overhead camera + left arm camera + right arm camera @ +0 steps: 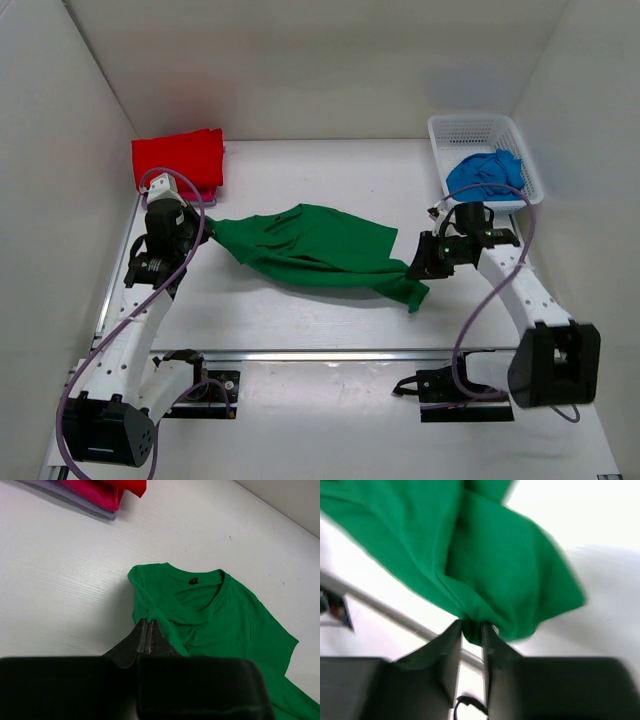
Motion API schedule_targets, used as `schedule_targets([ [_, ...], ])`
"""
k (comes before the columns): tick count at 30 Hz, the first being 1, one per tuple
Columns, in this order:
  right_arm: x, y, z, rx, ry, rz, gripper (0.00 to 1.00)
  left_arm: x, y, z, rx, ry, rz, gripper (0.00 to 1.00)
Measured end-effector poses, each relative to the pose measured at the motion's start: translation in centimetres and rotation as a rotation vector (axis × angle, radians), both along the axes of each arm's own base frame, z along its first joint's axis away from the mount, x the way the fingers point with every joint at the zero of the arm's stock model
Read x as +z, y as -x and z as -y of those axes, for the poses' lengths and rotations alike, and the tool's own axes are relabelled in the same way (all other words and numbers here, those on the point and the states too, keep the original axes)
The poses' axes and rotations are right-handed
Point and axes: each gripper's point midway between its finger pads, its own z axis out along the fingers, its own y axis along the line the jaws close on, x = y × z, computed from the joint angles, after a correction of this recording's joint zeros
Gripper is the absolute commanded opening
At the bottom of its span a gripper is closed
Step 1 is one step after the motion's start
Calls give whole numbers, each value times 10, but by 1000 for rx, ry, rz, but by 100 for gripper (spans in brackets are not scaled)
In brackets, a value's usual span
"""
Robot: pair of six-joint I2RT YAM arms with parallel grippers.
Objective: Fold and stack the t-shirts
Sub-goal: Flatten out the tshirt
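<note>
Clenched the left gripper (147,626) on a bunched fold of the green V-neck t-shirt (310,245), just beside the collar at the shoulder edge. Clenched the right gripper (472,628) on gathered cloth at the opposite, hem end, with a loose corner hanging past the jaws toward the near side. Judged the two-point hold to be a spreading grip, drawing the garment out lengthwise and removing bunching ahead of a fold.

Located the garment at the middle of the table (330,175), between the two arms and well apart from the other cloth. Found its long axis running left to right, slanted slightly nearer at the right end, with the neckline pointing left and the hem right. Saw the V-neck opening face up in the left wrist view. Could not tell from the top view whether the sagging middle rested on the surface or hung just clear of it; probably rested.

Noted the red t-shirt (178,158) folded at the far left, lying on a pink t-shirt (95,490) and a pale lilac cloth (75,496). Judged this pile to be the stacking place. Noted the blue t-shirt (485,172) crumpled in the white mesh basket (450,128) at the far right, not yet folded.
</note>
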Motion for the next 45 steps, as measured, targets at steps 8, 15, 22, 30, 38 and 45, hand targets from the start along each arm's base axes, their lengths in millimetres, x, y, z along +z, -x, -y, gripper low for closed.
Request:
schedule_targets([
  [8, -48, -14, 35, -79, 207, -126, 29, 1, 0, 2, -7, 7, 2, 0],
  [15, -23, -8, 23, -70, 261, 21, 31, 1, 0, 7, -19, 20, 10, 0],
  [22, -37, 36, 4, -14, 239, -5, 42, 1, 0, 9, -26, 27, 11, 0],
  [30, -51, 35, 7, -45, 269, -22, 42, 2, -1, 10, -28, 32, 14, 0],
  [38, -56, 23, 13, -73, 273, -18, 42, 2, 0, 10, -28, 32, 14, 0],
  [45, -66, 18, 3, -18, 261, -7, 0, 1, 0, 10, -28, 31, 11, 0],
])
